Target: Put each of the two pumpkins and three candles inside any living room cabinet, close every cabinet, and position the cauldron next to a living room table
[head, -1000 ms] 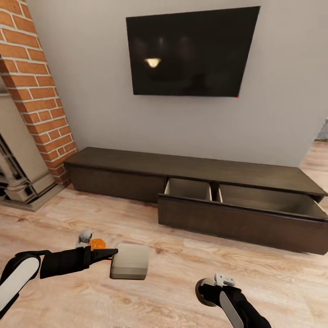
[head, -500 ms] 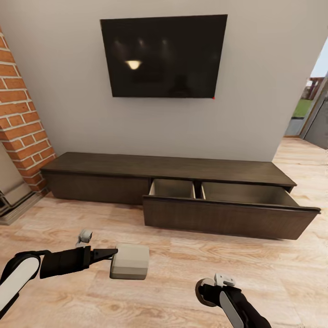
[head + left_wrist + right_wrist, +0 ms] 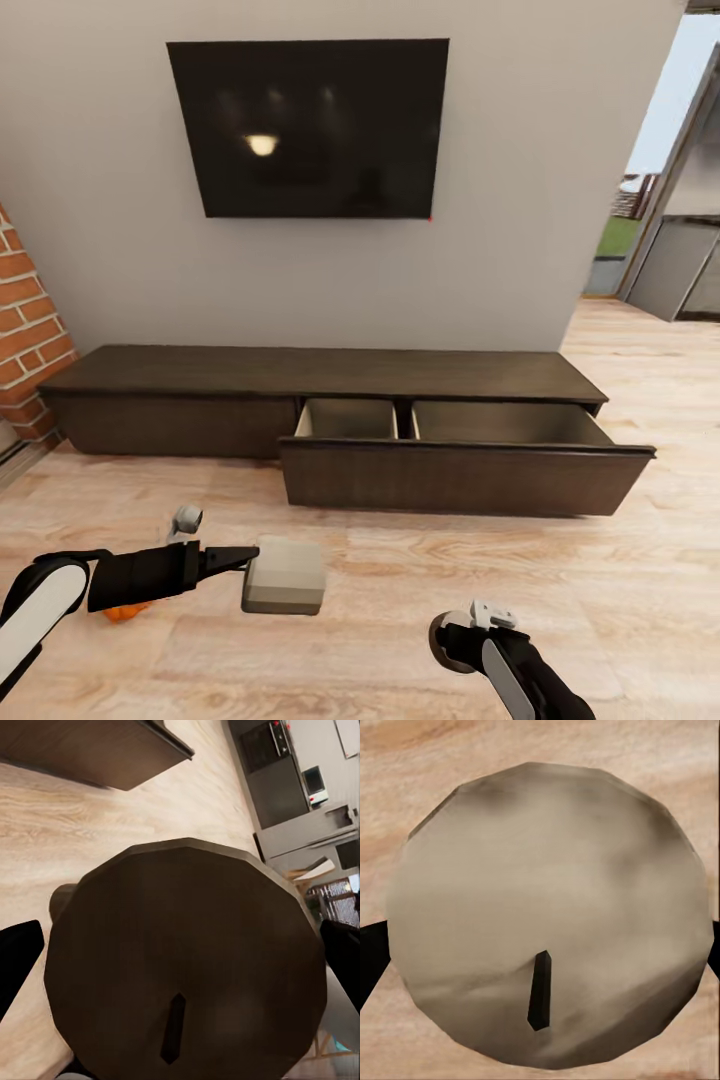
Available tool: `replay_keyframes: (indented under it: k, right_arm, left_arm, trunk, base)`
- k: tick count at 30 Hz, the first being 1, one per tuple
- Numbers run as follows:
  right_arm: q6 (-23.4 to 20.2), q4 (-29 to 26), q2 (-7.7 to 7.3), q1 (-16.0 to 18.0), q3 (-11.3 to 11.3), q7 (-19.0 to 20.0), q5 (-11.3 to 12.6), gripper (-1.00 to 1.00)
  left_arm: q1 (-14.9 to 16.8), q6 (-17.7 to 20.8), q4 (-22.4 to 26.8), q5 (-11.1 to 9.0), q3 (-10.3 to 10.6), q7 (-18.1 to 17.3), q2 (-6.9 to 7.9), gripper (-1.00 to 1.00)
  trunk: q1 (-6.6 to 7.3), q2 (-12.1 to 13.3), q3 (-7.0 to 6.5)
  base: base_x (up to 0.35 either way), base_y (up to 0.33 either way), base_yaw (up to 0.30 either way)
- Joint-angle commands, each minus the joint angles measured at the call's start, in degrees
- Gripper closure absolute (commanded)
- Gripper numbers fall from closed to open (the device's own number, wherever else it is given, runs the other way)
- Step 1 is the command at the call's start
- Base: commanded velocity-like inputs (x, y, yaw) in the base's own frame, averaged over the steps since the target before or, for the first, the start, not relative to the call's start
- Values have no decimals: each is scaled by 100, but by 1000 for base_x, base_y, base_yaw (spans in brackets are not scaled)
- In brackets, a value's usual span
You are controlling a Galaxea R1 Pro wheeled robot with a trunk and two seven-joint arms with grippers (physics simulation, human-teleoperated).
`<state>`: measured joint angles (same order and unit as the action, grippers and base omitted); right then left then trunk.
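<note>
My left gripper (image 3: 250, 556) is shut on a pale beige blocky candle (image 3: 285, 576), held low over the floor. In the left wrist view that candle (image 3: 187, 967) looks dark brown and round, with a dark wick, and a black fingertip (image 3: 16, 961) sits at each side. My right gripper (image 3: 455, 636) is shut on a second round candle (image 3: 547, 915), beige with a dark wick. An orange pumpkin (image 3: 124, 611) lies on the floor, mostly hidden under my left forearm. Ahead stands the long dark-brown cabinet (image 3: 320, 366), its wide right drawer (image 3: 460, 478) pulled out with pale compartments.
A black TV (image 3: 305, 128) hangs on the grey wall above the cabinet. A brick column (image 3: 25, 350) stands at the far left. A doorway (image 3: 650, 230) opens at the right. Wood floor (image 3: 400, 590) stretches between me and the drawer.
The whole view has swung to the right, so cabinet, TV and brick column sit further left in the picture. The pumpkin now shows under my left forearm. Both arms hold the same pose.
</note>
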<state>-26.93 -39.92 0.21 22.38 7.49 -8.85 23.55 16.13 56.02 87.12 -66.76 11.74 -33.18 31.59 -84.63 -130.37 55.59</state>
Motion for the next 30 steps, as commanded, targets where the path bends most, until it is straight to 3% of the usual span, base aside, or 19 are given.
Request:
replay_keyframes:
  k: [1,16,30]
  right_arm:
    - [-14,-7,-3,3,24,-56,62,100]
    - [-12,-16,-3,3,26,-56,62,100]
    - [-14,-16,-3,3,24,-68,62,100]
  left_arm:
    - [4,23,3,-17,4,-15,5,100]
    - [4,14,7,-13,12,13,5,100]
    - [4,14,7,-13,15,15,5,100]
  trunk:
    - [-1,-2,0]
    - [-1,-2,-76]
    - [-1,-2,-146]
  base:
    - [220,-241,-243]
    - [213,-268,-245]
    - [117,-320,-245]
